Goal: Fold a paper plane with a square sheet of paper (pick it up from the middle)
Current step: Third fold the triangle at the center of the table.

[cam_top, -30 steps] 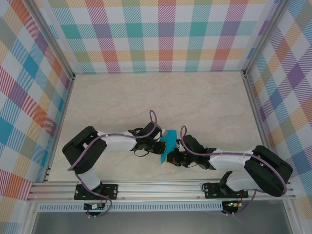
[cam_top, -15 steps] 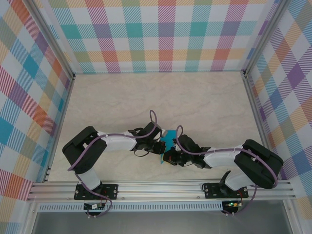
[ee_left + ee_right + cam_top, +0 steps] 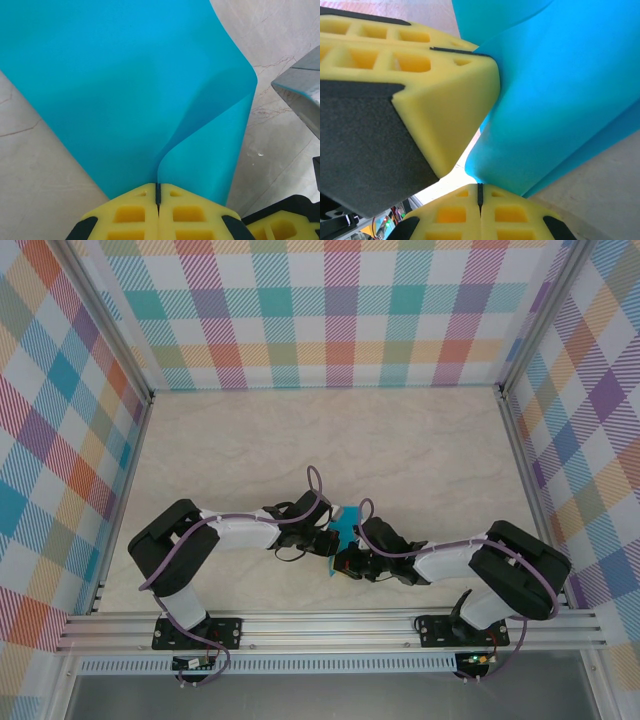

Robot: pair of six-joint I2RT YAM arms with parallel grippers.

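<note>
Between the two grippers, low over the table (image 3: 300, 440), we have the sheet (image 3: 125, 85).

Left gripper (image 3: 158, 192): pads fully together, sheet pinched in the seam. Ahead of it the paper bows into a loose curl, with one flap rolling over to its right.

Right gripper (image 3: 480, 192): pads also pressed together. A rounded lobe of the sheet runs down into the seam, so we read it as pinched too. The actual bite is hidden behind the foam.

Up and left of the right gripper, the left gripper's yellow pad sits against the sheet, close to the right pads.

From above, both wrists cover most of the sheet. Just a small teal patch shows past them, so we cannot make out its outline or any creases. The sheet's far edges are cut off in both wrist views, and we cannot tell if it touches the table.

A grey part to the left gripper's right is cropped and we cannot identify it.
</note>
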